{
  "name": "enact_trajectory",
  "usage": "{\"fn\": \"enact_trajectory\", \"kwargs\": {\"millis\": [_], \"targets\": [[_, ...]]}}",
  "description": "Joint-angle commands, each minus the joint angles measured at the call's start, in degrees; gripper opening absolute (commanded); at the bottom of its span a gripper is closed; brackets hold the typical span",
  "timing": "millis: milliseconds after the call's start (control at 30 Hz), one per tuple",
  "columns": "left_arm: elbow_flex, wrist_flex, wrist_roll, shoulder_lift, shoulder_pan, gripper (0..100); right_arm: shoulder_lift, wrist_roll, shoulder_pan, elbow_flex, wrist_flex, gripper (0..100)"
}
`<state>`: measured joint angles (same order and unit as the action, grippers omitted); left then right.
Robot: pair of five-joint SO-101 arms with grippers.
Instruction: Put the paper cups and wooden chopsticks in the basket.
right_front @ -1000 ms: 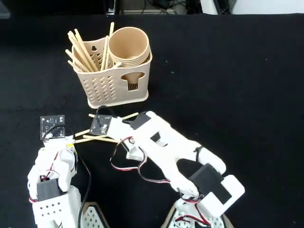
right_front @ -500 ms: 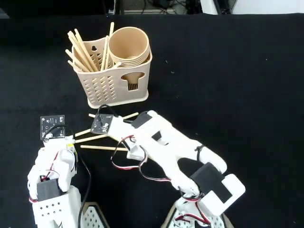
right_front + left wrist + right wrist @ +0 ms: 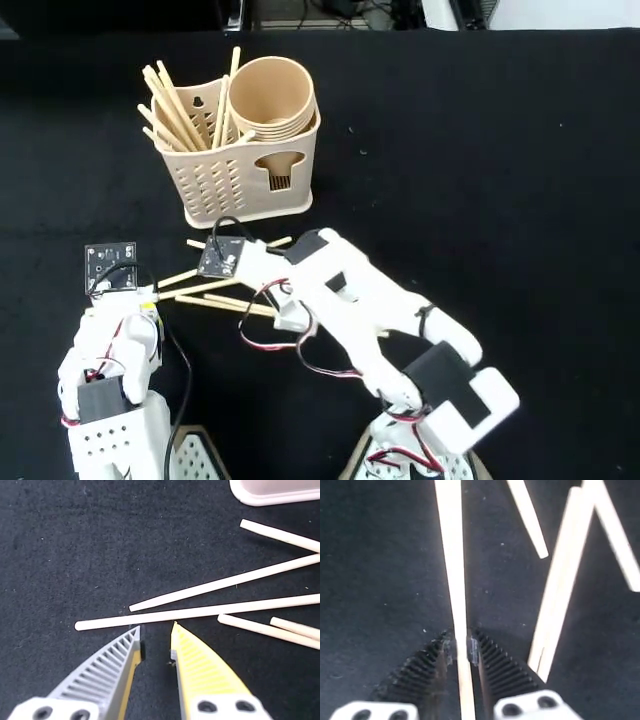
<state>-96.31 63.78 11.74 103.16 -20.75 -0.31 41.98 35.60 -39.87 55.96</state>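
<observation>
Pinched tight in the black, ridged right gripper (image 3: 461, 647): one slim, pale wooden chopstick (image 3: 452, 555), among other loose chopsticks (image 3: 195, 290) on the fuzzy black cloth (image 3: 480, 180) — just beside them, the ribbed grey-and-yellow left gripper (image 3: 154, 629), narrowly parted, holding nothing. Beyond, a perforated beige plastic basket (image 3: 230, 185) with stacked paper cups (image 3: 275, 100) and upright chopsticks (image 3: 170, 105). Since a second ago, nudged slightly toward the basket, with the sticks beneath re-angled.

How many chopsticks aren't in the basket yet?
5 chopsticks show, loose in front of the basket: one between the right gripper's fingers, the other four fanned beside it, by the left gripper. The right arm may hide more.
</observation>
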Motion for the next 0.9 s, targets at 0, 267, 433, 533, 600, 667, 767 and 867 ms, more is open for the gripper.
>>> {"fn": "enact_trajectory", "kwargs": {"millis": [0, 267, 433, 533, 600, 667, 767, 867], "targets": [[-0.4, 0.26, 0.44, 0.88, 1.01, 11, -5.14, 0.53, -1.32, 1.1, 2.02, 1.2], [-0.4, 0.18, 0.44, 0.88, 1.01, 11, -15.08, -0.88, -6.15, 4.09, 5.45, 1.2], [-0.48, 0.18, 0.44, 0.88, 1.01, 11, -20.62, -1.85, -8.18, 4.79, 8.0, 1.2], [-0.48, 0.18, 0.44, 0.88, 1.01, 11, -26.68, -2.46, -7.91, 5.93, 11.87, 1.2], [-0.48, 0.18, 0.44, 0.88, 1.01, 11, -31.69, -4.13, -7.82, 7.69, 13.89, 1.2], [-0.48, 0.09, 0.44, 0.88, 1.01, 11, -35.91, -5.1, -7.38, 10.33, 16.44, 1.2], [-0.48, 0.09, 0.44, 0.88, 1.01, 11, -40.48, -6.51, -4.84, 16.31, 21.01, 1.2], [-0.48, 0.09, 0.44, 0.88, 1.01, 11, -41.63, -10.73, -1.76, 25.45, 23.91, 1.2]]}}
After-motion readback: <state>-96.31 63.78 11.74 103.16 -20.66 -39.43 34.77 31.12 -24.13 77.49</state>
